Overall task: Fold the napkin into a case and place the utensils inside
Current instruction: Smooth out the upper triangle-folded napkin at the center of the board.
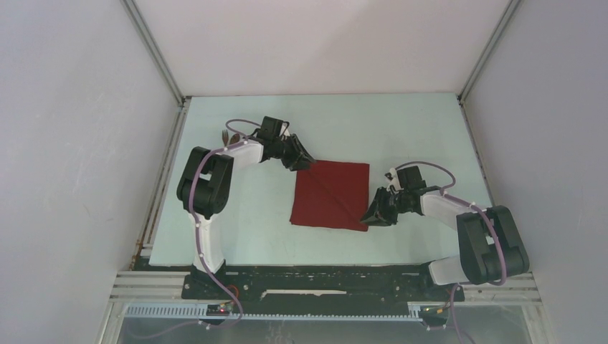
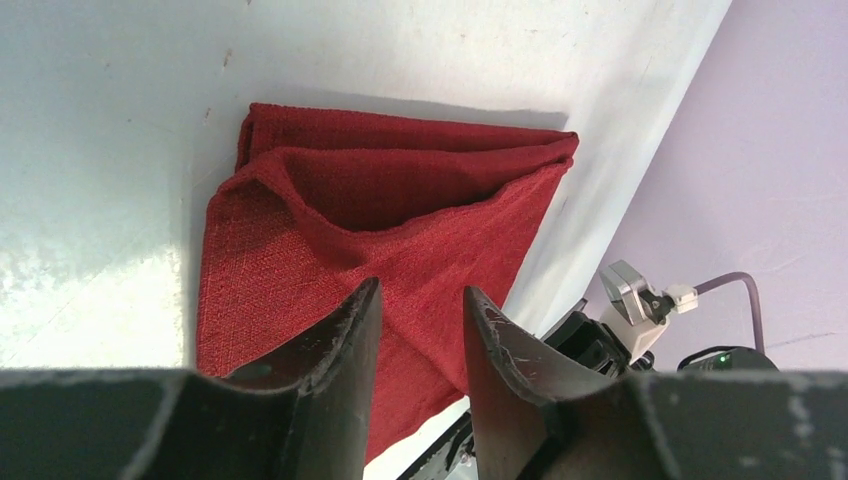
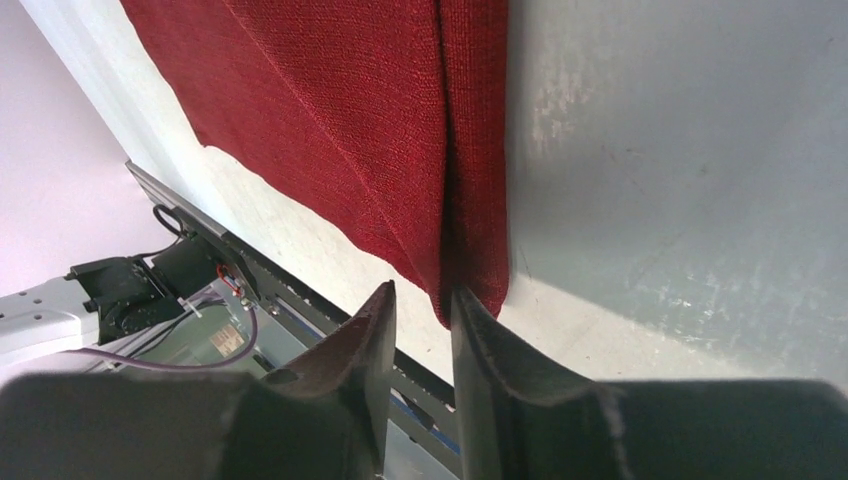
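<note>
Overhead, the dark red woven cloth napkin point(image 1: 331, 195) lies near-square at the middle of the pale matte counter point(image 1: 258, 208), with one diagonal crease. The left gripper point(image 1: 308, 163) sits at its far left corner and the right gripper point(image 1: 373, 213) at its near right corner. Thin dark brown utensils point(image 1: 228, 135) peek from behind the left arm.

Only the left wrist view shows an upper layer lifting into a soft pocket; the black fingers point(image 2: 340, 340) are slightly parted over cloth and clamp nothing. The right wrist view shows doubled edges and coarse weave, and that gripper is narrowly parted and empty, with the corner tip at its mouth.
</note>
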Robot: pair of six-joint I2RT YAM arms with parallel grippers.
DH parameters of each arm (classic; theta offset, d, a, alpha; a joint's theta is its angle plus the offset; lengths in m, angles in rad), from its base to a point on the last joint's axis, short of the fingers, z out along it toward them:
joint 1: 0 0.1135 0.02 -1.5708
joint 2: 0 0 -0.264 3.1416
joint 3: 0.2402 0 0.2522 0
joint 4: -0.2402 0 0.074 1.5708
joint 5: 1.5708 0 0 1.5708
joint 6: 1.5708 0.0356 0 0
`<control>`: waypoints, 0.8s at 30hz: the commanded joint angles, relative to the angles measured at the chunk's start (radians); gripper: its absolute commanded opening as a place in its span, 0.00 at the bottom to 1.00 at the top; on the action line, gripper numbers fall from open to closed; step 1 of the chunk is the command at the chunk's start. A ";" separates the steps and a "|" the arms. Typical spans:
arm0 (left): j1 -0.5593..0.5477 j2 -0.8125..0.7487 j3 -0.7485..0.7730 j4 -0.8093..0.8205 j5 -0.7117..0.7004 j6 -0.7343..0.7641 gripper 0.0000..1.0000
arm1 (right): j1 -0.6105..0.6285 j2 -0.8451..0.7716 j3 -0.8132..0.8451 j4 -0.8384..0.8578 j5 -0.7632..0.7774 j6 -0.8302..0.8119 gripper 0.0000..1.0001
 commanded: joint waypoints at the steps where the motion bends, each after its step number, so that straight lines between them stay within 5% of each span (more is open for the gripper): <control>1: 0.001 0.001 0.057 0.004 -0.005 0.011 0.40 | 0.005 -0.042 -0.005 0.018 0.003 0.013 0.36; 6: 0.002 0.021 0.069 0.005 -0.011 0.009 0.39 | 0.003 -0.067 -0.004 0.005 0.009 0.007 0.37; 16: 0.005 0.088 0.135 0.004 0.025 -0.007 0.40 | 0.003 -0.008 -0.024 0.059 0.043 0.020 0.19; 24: 0.007 0.147 0.220 -0.044 0.023 0.018 0.41 | -0.003 -0.002 -0.036 0.062 0.069 0.029 0.24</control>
